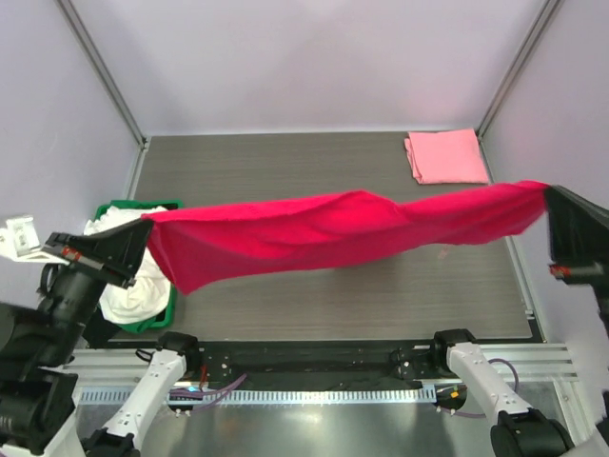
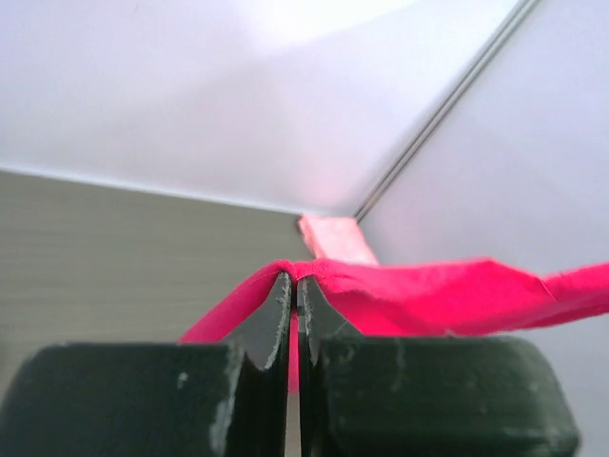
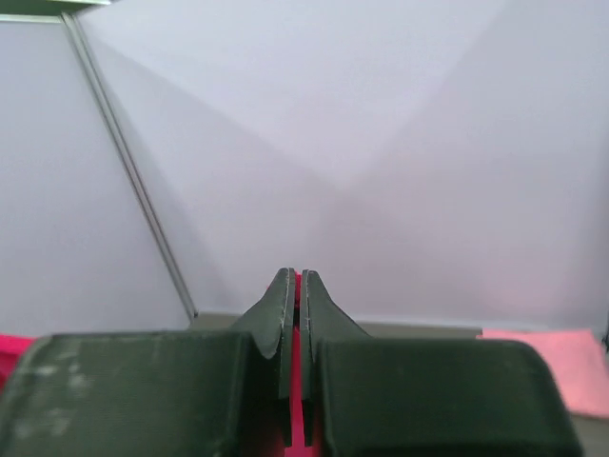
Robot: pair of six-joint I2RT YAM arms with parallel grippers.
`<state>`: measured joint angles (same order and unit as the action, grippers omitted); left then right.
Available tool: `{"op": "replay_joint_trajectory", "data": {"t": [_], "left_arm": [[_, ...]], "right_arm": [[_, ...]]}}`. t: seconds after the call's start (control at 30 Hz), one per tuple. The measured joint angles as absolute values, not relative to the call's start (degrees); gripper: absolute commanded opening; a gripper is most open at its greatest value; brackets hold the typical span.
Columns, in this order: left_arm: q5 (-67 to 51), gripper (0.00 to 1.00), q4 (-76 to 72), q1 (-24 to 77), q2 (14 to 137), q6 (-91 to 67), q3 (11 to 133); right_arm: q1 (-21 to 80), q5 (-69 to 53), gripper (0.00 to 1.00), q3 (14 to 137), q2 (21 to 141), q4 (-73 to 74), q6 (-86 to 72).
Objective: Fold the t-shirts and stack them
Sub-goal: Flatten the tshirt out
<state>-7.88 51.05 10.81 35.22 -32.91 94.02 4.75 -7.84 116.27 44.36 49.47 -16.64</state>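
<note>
The crimson-red t-shirt point(image 1: 333, 233) hangs stretched in the air across the table, held at both ends. My left gripper point(image 1: 145, 227) is shut on its left end above the crate; in the left wrist view the red cloth point(image 2: 409, 290) drapes over the closed fingertips point(image 2: 296, 281). My right gripper point(image 1: 546, 195) is shut on the right end, and a red strip point(image 3: 297, 381) shows between its jaws, whose tips point(image 3: 297, 274) point at the wall. A folded light pink t-shirt point(image 1: 445, 156) lies at the table's far right corner. A white t-shirt point(image 1: 133, 276) lies bunched in the crate.
The green plastic crate point(image 1: 157, 319) stands at the table's left edge under my left arm. The dark table point(image 1: 285, 162) is closed in by pale walls with metal corner posts point(image 1: 100, 71). The arm bases and a rail sit along the near edge point(image 1: 314, 362).
</note>
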Motion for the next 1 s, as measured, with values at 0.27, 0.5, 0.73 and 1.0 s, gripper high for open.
{"op": "replay_joint_trajectory", "data": {"t": [0.27,0.5,0.73,1.0], "left_arm": [[-6.68,0.0,47.94,10.85,39.62,-34.76,99.7],[0.82,0.0,48.07,10.85,58.89,-35.53,103.59],[3.7,0.04,42.76,7.4,76.86,-35.62,87.22],[2.61,0.51,41.6,4.36,107.39,-32.84,89.67]], "right_arm": [[5.32,-2.57,0.01,136.0,51.59,48.64,-13.93],[5.52,0.19,0.01,136.79,69.89,40.93,-11.81],[5.54,-2.07,0.01,116.88,91.81,29.3,-10.55],[5.74,-2.44,0.7,111.9,119.74,26.37,-10.26]]}}
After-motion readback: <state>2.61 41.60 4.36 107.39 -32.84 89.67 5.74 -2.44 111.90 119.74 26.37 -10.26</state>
